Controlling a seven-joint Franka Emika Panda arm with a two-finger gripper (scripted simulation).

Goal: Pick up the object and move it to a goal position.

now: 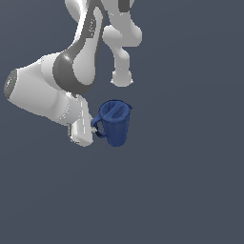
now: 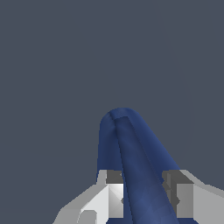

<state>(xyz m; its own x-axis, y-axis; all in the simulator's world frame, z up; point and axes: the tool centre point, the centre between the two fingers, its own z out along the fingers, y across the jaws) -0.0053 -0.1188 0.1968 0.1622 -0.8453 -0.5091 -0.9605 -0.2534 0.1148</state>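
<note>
The dark blue pitcher (image 1: pixel 115 122) is in the middle of the exterior view, its open top facing up and toward the camera and its loop handle on the exterior view's left. My gripper (image 1: pixel 95 129) is shut on the pitcher at its handle side, with the white hand just to the exterior view's left of it. In the wrist view the pitcher (image 2: pixel 131 162) runs between my two fingers (image 2: pixel 111 192), which press it from both sides; the gripper (image 2: pixel 142 194) grips its handle part. The pitcher's spout is a pointed lip on the exterior view's right of the rim.
The white and grey arm (image 1: pixel 71 71) fills the upper left of the exterior view. Everything around is a flat, uniform dark grey-blue surface (image 1: pixel 190 190) with no other objects or edges visible.
</note>
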